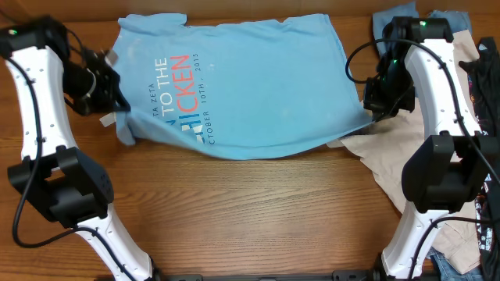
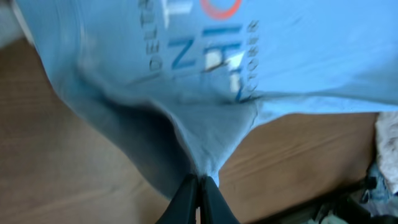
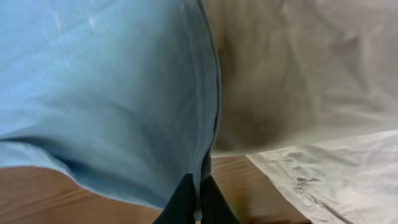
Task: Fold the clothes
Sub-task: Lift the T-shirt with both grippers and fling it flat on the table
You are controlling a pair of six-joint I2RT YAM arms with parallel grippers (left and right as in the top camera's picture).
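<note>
Above a brown wooden table (image 1: 250, 222), two robot arms hold a light sky-blue cotton T-shirt with white and red lettering (image 1: 258, 86) stretched between them.
Nearest the arms lies bare wood. Farther on, the left gripper (image 2: 198, 186) is pinched tight on a bunched fold at the shirt's left edge, and the right gripper (image 3: 198, 190) is clamped on its right hem, above a crumpled beige garment (image 1: 375, 160). Beyond, the shirt spreads toward the far edge.

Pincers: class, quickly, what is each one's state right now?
Left pincer: closed, pinching the blue T-shirt.
Right pincer: closed, pinching the same T-shirt's edge.
</note>
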